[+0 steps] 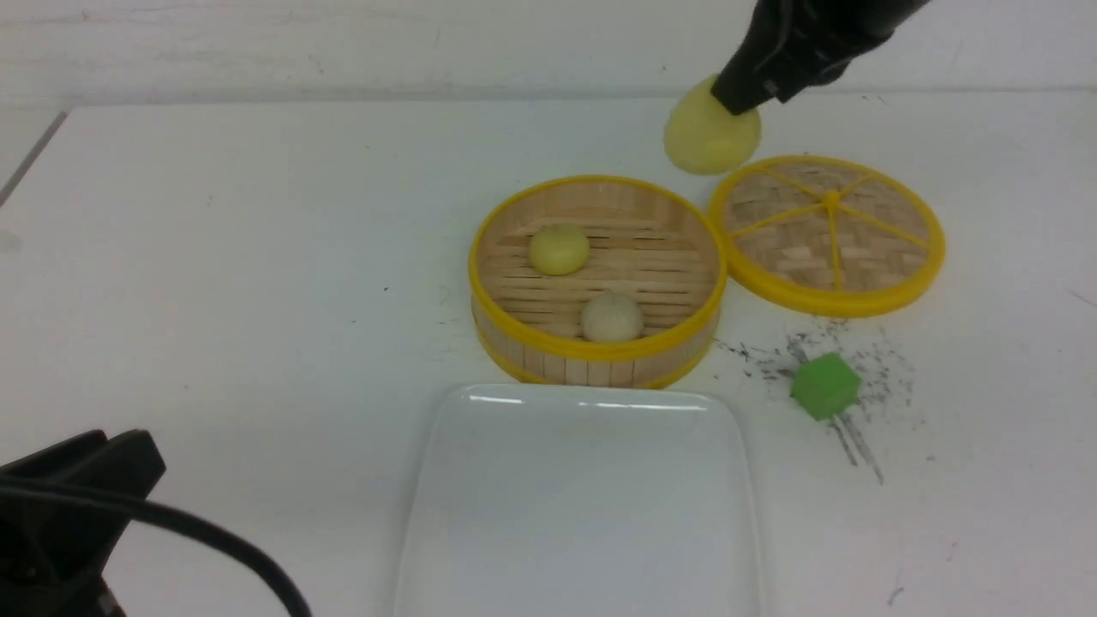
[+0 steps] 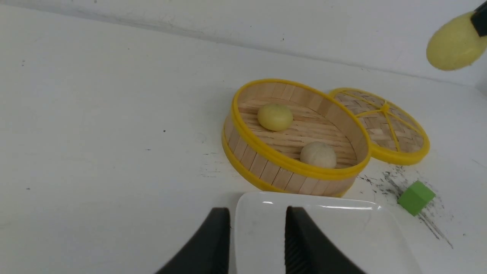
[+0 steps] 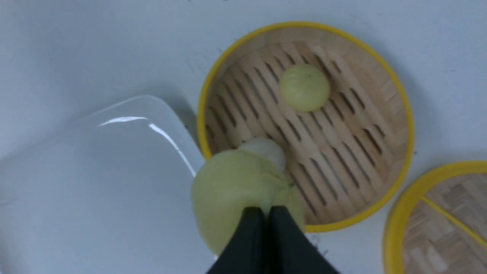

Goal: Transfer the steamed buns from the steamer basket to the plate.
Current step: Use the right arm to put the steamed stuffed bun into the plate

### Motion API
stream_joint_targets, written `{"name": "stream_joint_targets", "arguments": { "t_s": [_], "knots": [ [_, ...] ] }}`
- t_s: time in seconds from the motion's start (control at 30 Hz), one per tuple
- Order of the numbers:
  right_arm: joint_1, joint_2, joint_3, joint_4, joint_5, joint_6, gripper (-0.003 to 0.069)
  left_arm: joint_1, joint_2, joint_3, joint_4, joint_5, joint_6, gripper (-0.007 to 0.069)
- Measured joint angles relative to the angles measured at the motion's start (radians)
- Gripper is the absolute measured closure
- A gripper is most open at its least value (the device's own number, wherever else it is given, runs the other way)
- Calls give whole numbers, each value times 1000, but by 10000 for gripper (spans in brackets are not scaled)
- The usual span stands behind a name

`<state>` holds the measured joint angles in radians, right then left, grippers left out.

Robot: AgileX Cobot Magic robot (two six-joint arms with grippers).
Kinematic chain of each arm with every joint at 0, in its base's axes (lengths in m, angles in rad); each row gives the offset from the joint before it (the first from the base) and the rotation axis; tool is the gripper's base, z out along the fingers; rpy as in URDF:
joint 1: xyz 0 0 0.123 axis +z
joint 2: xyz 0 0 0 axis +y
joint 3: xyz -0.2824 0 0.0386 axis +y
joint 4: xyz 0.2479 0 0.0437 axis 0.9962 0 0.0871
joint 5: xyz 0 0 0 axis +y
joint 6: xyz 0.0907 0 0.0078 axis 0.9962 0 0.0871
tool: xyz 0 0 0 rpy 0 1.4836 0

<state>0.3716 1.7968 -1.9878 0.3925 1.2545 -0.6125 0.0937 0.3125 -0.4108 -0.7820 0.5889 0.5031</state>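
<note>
Observer: State the condition of both end effectors.

Operator: My right gripper point(image 1: 734, 104) is clamped on a pale yellow bun point(image 1: 708, 135), held aloft at the upper right of the front frame. In the right wrist frame its fingertips nearly meet at the pinch. The fingers of my left gripper point(image 2: 258, 213) stand apart with nothing between them.

Observer: Locate the remaining buns.

Operator: Two sit in the steamer basket point(image 1: 597, 350), at the centre of the front frame: a second yellow bun point(image 1: 559, 249) toward the upper left of the slatted floor, and an off-white bun point(image 1: 611, 317) near its lower rim. The visible part of the plate point(image 1: 583, 506), at lower centre, carries no bun.

Observer: List the probable faults for the transfer.

Operator: First, slip. I appear to grip only a narrow portion of a soft, rounded body; a jerky traverse could swing it loose. Second, early release. If I open over the near rim of the basket, the bun may drop back inside or strike the off-white one. Third, roll. Releasing too high could send it over the plate's low rim. Fourth, misjudged clearance. The held bun obscures part of my right wrist frame, so I would verify height in the front frame before lowering.
</note>
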Motion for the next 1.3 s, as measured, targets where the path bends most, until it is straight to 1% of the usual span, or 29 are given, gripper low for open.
{"name": "stream_joint_targets", "arguments": {
  "t_s": [0.13,0.2,0.23,0.27,0.3,0.37,0.43,0.5,0.53,0.67,0.83,0.9,0.97,1.0,1.07,1.23,1.3],
  "knots": [
    [29,-20,83,21,-2,32,652,0,0,0,0,-2,0,384],
    [59,-47,190,24,-4,64,650,0,0,0,0,-2,0,384],
    [61,-51,208,24,-4,66,650,0,0,0,0,-2,0,384],
    [77,-65,281,36,-6,71,650,0,0,0,0,-2,0,384],
    [81,-67,299,43,-5,72,650,0,0,0,0,-2,0,384],
    [94,-76,412,76,-10,72,648,0,0,0,0,-2,0,384],
    [97,-76,460,87,-16,72,647,0,0,0,0,-1,0,384],
    [110,-76,593,94,-28,58,647,0,0,0,0,0,0,384],
    [110,-76,602,95,-29,56,647,0,0,0,0,0,0,384],
    [115,-76,771,121,-120,11,647,0,0,0,0,1,0,384],
    [115,-76,872,191,-174,-51,645,0,0,0,1,3,0,384],
    [115,-76,911,228,-200,-102,645,0,0,0,1,4,0,384],
    [115,-76,938,266,-227,-142,645,0,0,0,1,4,0,384],
    [115,-76,940,266,-227,-147,645,0,0,0,1,4,0,384],
    [115,-76,967,317,-247,-204,645,0,0,0,0,4,0,384],
    [115,-77,986,335,-251,-229,643,0,0,0,0,4,0,384],
    [115,-77,987,333,-248,-238,628,0,0,0,0,4,0,384]
  ]
}}
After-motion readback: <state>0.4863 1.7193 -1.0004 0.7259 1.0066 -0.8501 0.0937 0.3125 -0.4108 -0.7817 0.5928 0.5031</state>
